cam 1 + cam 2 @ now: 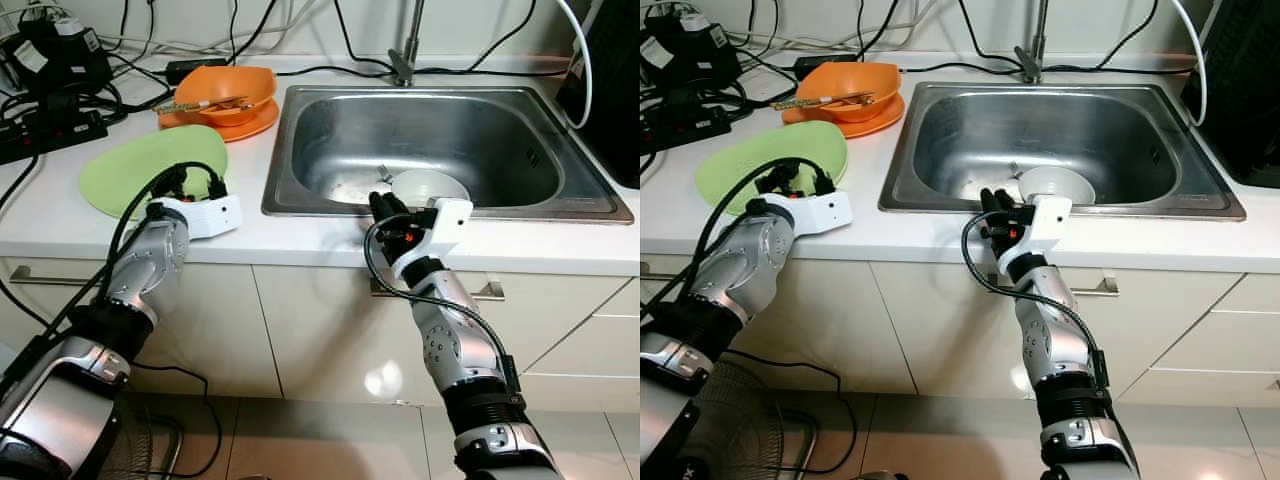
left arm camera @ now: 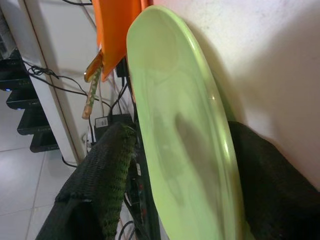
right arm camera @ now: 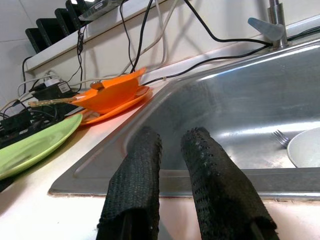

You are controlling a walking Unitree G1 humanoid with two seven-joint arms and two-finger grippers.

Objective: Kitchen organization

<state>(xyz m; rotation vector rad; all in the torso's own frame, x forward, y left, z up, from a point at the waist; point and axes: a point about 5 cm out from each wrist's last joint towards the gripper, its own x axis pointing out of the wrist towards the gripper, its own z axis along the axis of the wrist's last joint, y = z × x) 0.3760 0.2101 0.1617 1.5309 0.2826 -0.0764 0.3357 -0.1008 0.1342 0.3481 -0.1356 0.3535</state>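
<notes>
Two dishes wait within reach: my left gripper [image 2: 175, 165] already straddles the near rim of the flat, oval, light-green plate [image 1: 150, 165] on the white countertop [image 1: 60, 215], one finger above and one below, spread but not yet clamped, with the plate's long axis running away toward the orange bowl [image 1: 225, 95]. My right gripper [image 3: 172, 170] hangs at the front lip of the stainless-steel sink [image 1: 440, 135], fingers a little apart and empty, and the white bowl [image 1: 428, 187] lies just ahead inside the basin, a fork [image 3: 281, 138] beside it. No brand, label or writing can be read anywhere.
</notes>
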